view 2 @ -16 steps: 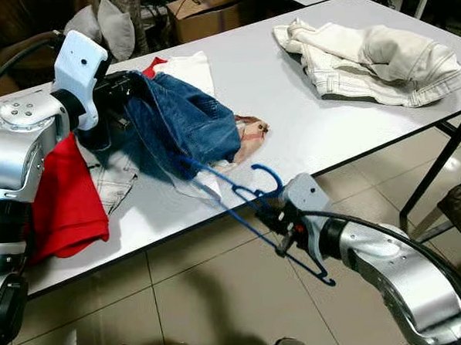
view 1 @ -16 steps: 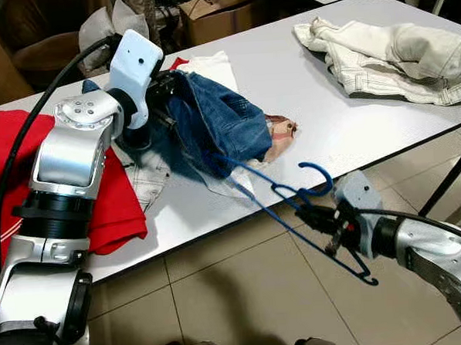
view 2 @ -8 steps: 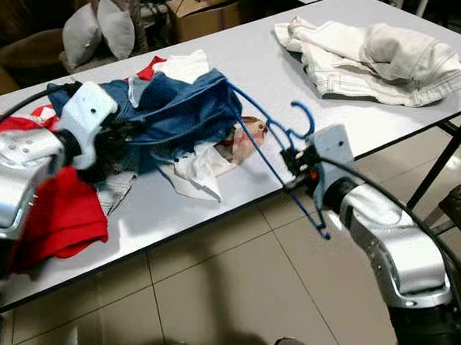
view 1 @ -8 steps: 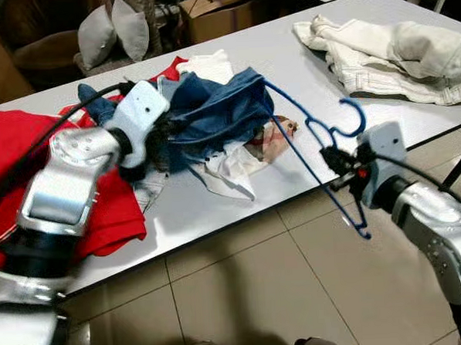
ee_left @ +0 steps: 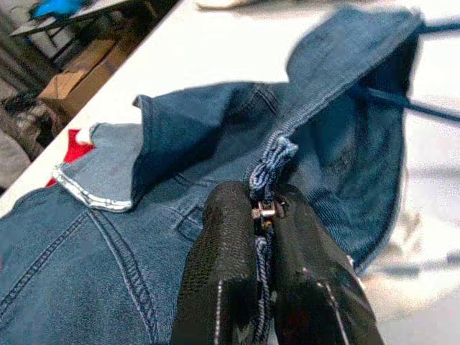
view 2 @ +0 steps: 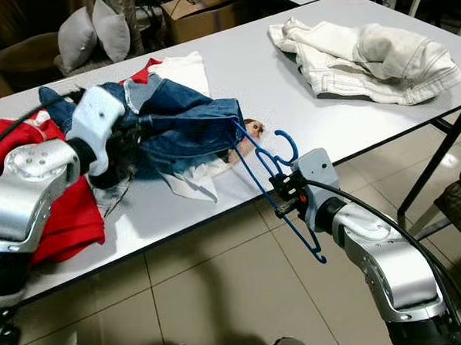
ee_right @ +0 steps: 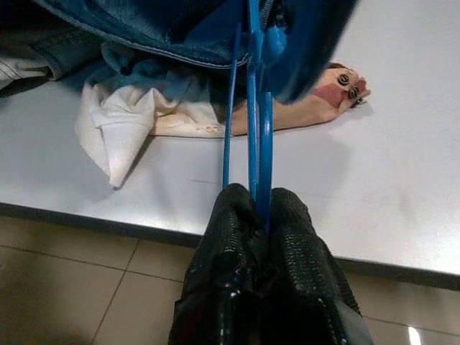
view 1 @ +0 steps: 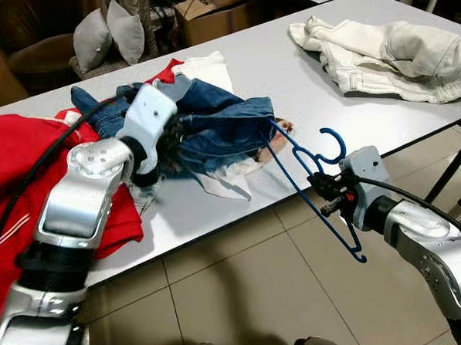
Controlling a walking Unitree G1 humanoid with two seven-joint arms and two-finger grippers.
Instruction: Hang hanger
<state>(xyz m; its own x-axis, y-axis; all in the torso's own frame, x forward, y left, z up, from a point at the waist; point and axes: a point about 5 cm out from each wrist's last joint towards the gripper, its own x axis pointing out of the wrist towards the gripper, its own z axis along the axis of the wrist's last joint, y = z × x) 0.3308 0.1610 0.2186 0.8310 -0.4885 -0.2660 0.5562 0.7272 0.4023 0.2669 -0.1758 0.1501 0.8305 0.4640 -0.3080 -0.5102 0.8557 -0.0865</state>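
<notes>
Held about as high as before, the thin blue plastic hanger (view 1: 316, 185) overhangs the white table's (view 1: 303, 84) near edge, right gripper (view 1: 330, 199) pinching it; left gripper (ee_left: 263, 215) pinches blue denim jeans (view 1: 213, 127) farther left.

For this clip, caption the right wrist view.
Right hand pinches the blue hanger, its far end inside the denim garment on the white table.

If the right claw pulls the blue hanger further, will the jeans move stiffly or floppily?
Probably floppily: the blue jeans lie in soft folds. The thin blue hanger may flex slightly. The left claw pinches a denim edge, so the cloth would likely stretch between both claws rather than slide freely.
</notes>
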